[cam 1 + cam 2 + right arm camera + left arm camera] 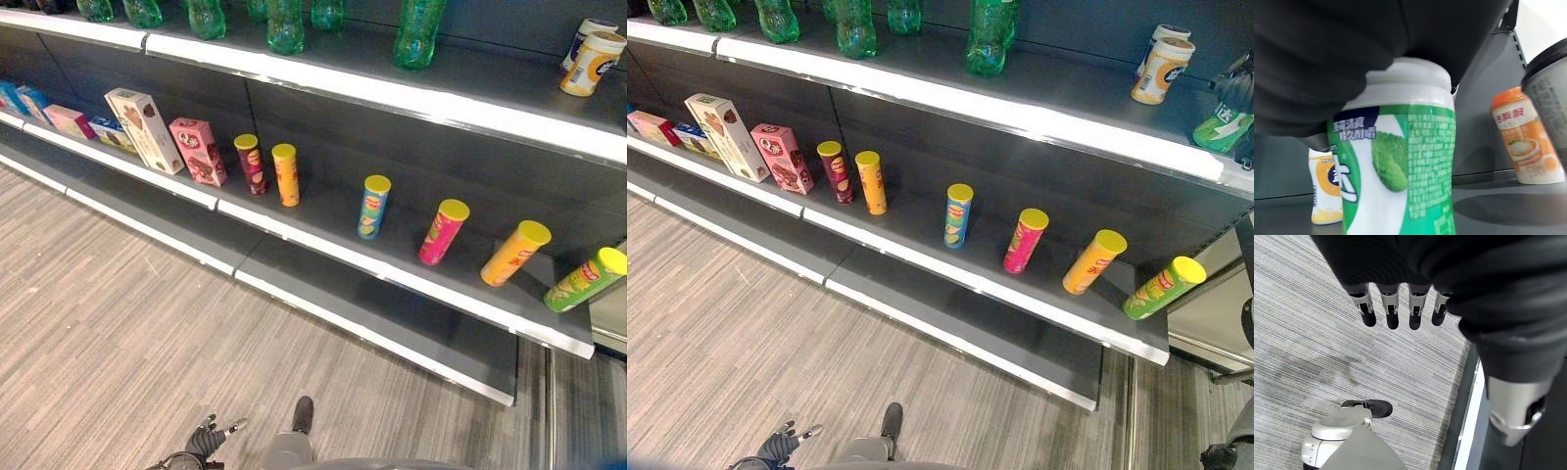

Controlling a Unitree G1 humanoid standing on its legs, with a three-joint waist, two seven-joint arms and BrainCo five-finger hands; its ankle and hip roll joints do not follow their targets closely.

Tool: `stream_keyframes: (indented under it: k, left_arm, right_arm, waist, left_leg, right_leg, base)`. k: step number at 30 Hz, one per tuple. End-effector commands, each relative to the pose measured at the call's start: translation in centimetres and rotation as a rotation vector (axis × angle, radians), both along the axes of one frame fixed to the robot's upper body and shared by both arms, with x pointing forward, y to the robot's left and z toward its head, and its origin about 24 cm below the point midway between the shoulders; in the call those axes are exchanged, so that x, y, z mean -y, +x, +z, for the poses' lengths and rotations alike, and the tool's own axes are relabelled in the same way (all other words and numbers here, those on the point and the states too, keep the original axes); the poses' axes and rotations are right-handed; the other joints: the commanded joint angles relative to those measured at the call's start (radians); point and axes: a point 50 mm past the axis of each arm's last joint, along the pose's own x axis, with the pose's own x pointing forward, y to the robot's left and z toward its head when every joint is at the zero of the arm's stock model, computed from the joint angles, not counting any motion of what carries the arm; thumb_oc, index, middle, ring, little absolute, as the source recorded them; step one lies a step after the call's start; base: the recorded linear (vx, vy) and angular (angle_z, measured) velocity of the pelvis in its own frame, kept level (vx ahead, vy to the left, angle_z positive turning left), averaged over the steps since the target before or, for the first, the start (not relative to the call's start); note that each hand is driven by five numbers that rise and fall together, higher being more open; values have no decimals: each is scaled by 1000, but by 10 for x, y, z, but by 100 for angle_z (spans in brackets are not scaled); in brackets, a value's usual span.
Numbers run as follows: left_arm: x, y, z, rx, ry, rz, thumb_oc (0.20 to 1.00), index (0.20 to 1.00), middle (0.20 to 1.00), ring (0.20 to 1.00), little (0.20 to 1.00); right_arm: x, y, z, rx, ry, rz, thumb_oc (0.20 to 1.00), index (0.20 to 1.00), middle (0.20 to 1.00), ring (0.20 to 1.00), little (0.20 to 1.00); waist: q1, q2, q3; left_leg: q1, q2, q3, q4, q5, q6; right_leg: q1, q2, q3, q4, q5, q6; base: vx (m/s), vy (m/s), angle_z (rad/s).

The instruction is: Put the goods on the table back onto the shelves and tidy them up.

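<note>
A grey store shelf (411, 257) runs across the view. On its middle level, boxes (145, 129) stand toward the left end and a row of yellow-lidded cans (373, 207) leans along the front edge toward the right end. Green bottles (285, 24) line the upper shelf (950, 93). At that shelf's right end the right hand (1236, 93) grips a green and white jar (1221, 129), its base just above or on the shelf near an orange-labelled cup and a grey cup with a black lid; the wrist view shows the jar (1400, 161) close up, upright, with a small yellow jar (1326, 193) behind it. The left hand (1400, 308) hangs low over the floor (118, 313), fingers straight and holding nothing
</note>
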Motion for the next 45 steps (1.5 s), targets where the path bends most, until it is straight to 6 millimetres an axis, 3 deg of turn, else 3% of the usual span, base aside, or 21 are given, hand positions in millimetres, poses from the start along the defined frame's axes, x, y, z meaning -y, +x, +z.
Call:
stream_keyframes:
  k: [1, 7, 9, 10, 21, 24, 25, 26, 27, 28, 29, 30, 31, 35, 36, 37, 38, 40, 43, 45]
  left_arm:
    - [-13, 31, 15, 109, 34, -29, 1000, 1000, 1000, 1000, 1000]
    - [-13, 34, 16, 115, 37, -31, 1000, 1000, 1000, 1000, 1000]
    - [-13, 34, 16, 115, 37, -31, 1000, 1000, 1000, 1000, 1000]
    - [-13, 33, 15, 115, 37, -31, 1000, 1000, 1000, 1000, 1000]
    - [-11, 36, 16, 119, 43, -33, 1000, 1000, 1000, 1000, 1000]
    - [-9, 35, 14, 117, 43, -26, 1000, 1000, 1000, 1000, 1000]
    - [-7, 33, 13, 113, 43, -13, 1000, 1000, 1000, 1000, 1000]
    - [-7, 33, 13, 113, 45, -14, 1000, 1000, 1000, 1000, 1000]
    - [-3, 32, 11, 108, 43, -4, 1000, 1000, 1000, 1000, 1000]
    - [-5, 32, 12, 107, 48, -6, 1000, 1000, 1000, 1000, 1000]
    - [1, 30, 9, 99, 40, 1, 1000, 1000, 1000, 1000, 1000]
    - [-2, 30, 10, 97, 51, -3, 1000, 1000, 1000, 1000, 1000]
    - [4, 29, 8, 93, 40, 4, 1000, 1000, 1000, 1000, 1000]
    - [2, 30, 9, 91, 57, -12, 1000, 1000, 1000, 1000, 1000]
    - [4, 31, 9, 94, 52, -15, 1000, 1000, 1000, 1000, 1000]
    - [7, 32, 8, 95, 45, -25, 1000, 1000, 1000, 1000, 1000]
    - [6, 31, 8, 94, 49, -27, 1000, 1000, 1000, 1000, 1000]
    - [9, 30, 7, 88, 39, -35, 1000, 1000, 1000, 1000, 1000]
    - [10, 29, 7, 84, 40, -44, 1000, 1000, 1000, 1000, 1000]
    - [8, 41, 12, 115, 52, -90, 1000, 1000, 1000, 1000, 1000]
  right_arm:
    - [-7, -11, 49, 110, -90, -5, 200, 200, 200, 200, 200]
    - [-3, -12, 46, 61, -146, -43, 200, 200, 200, 200, 200]
    - [-2, -12, 45, 50, -161, -56, 523, 523, 523, 523, 523]
    - [-2, -11, 44, 46, -168, -61, 1000, 1000, 1000, 1000, 1000]
    - [-10, -12, 58, 134, -235, -54, 1000, 1000, 1000, 1000, 1000]
    - [-21, -16, 72, 253, -245, 2, 1000, 1000, 1000, 1000, 1000]
    - [-32, -22, 84, 364, -269, 59, 1000, 1000, 1000, 1000, 1000]
    - [-32, -22, 83, 364, -267, 58, 1000, 1000, 1000, 1000, 1000]
    - [-48, -31, 92, 492, -295, 145, 1000, 1000, 1000, 1000, 1000]
    - [-47, -32, 91, 492, -291, 142, 1000, 1000, 1000, 1000, 1000]
    - [-61, -41, 93, 612, -294, 223, 1000, 1000, 1000, 1000, 1000]
    - [-58, -42, 88, 611, -285, 217, 1000, 1000, 1000, 1000, 1000]
    - [-66, -49, 87, 700, -285, 258, 1000, 1000, 1000, 1000, 1000]
    - [-61, -56, 63, 771, -195, 272, 1000, 1000, 1000, 1000, 1000]
    - [-63, -55, 57, 786, -152, 293, 1000, 1000, 1000, 1000, 1000]
    - [-62, -51, 39, 801, -34, 324, 1000, 1000, 1000, 1000, 1000]
    - [-61, -52, 37, 801, -31, 321, 1000, 1000, 1000, 1000, 1000]
    - [-59, -49, 15, 782, 56, 334, 1000, 1000, 1000, 1000, 1000]
    - [-59, -49, 1, 769, 100, 343, 1000, 1000, 1000, 1000, 1000]
    - [-64, -43, -6, 758, 183, 380, 1000, 1000, 1000, 1000, 1000]
  waist:
    - [38, -55, 13]
    - [44, -59, 14]
    - [43, -59, 15]
    - [43, -59, 15]
    - [31, -56, 15]
    - [19, -52, 14]
    - [6, -46, 13]
    - [7, -48, 13]
    - [-7, -33, 17]
    - [-6, -38, 15]
    - [-25, -19, 15]
    - [-21, -29, 13]
    - [-39, -9, 15]
    - [-42, -14, 14]
    - [-47, -7, 15]
    - [-50, -4, 18]
    - [-47, -7, 18]
    - [-50, -1, 22]
    - [-49, -1, 23]
    - [-59, -1, 24]
  left_leg:
    - [151, 83, 56, 2, -169, -120]
    - [143, 79, 44, 2, -170, -122]
    - [142, 78, 43, 2, -171, -121]
    - [142, 78, 42, 2, -171, -121]
    - [152, 81, 56, 2, -179, -118]
    - [157, 82, 63, 2, -183, -116]
    - [162, 83, 72, 2, -186, -112]
    - [162, 83, 73, 2, -186, -112]
    - [174, 87, 84, 2, -195, -109]
    - [170, 86, 83, 2, -192, -108]
    - [174, 85, 90, 2, -198, -103]
    - [174, 86, 90, 2, -198, -103]
    - [182, 87, 98, 2, -204, -98]
    - [193, 87, 113, 2, -209, -94]
    - [195, 87, 118, 2, -209, -93]
    - [199, 86, 123, 2, -211, -91]
    - [199, 86, 123, 2, -211, -91]
    - [203, 87, 132, 2, -212, -89]
    - [208, 87, 137, 2, -213, -88]
    - [211, 88, 147, 2, -214, -88]
  right_leg:
    - [-15, -58, 45, 2, -33, 44]
    - [-9, -60, 27, 2, -35, 44]
    - [-8, -60, 26, 2, -36, 44]
    - [-7, -61, 26, 2, -36, 44]
    - [-9, -64, 34, 2, -31, 44]
    - [-10, -66, 41, 2, -29, 44]
    - [-13, -67, 47, 3, -27, 44]
    - [-13, -66, 47, 3, -26, 44]
    - [-13, -68, 59, 6, -28, 45]
    - [-16, -68, 58, 5, -24, 46]
    - [-20, -70, 66, 7, -24, 47]
    - [-20, -70, 66, 7, -24, 47]
    - [-22, -72, 73, 9, -25, 48]
    - [-21, -74, 82, 9, -24, 47]
    - [-20, -75, 82, 9, -25, 47]
    - [-18, -76, 83, 8, -25, 47]
    - [-17, -76, 83, 8, -25, 47]
    - [-17, -77, 86, 7, -25, 47]
    - [-16, -79, 90, 7, -24, 47]
    - [-18, -81, 99, 6, -23, 49]
  base:
    - [13, -8, 11]
    - [2, 0, 8]
    - [3, 5, 2]
    - [0, 0, 0]
    - [0, 0, 0]
    - [0, 0, 0]
    - [0, 0, 0]
    - [0, 0, 0]
    - [-7, 21, -5]
    - [-1, 39, -8]
    - [-2, 23, -10]
    - [11, 29, -13]
    - [4, 19, -15]
    - [-10, 22, -12]
    - [-18, 21, -14]
    - [-17, 22, -18]
    - [-18, 16, -22]
    - [-18, 10, -22]
    - [-11, 8, -13]
    - [-2, 12, -5]
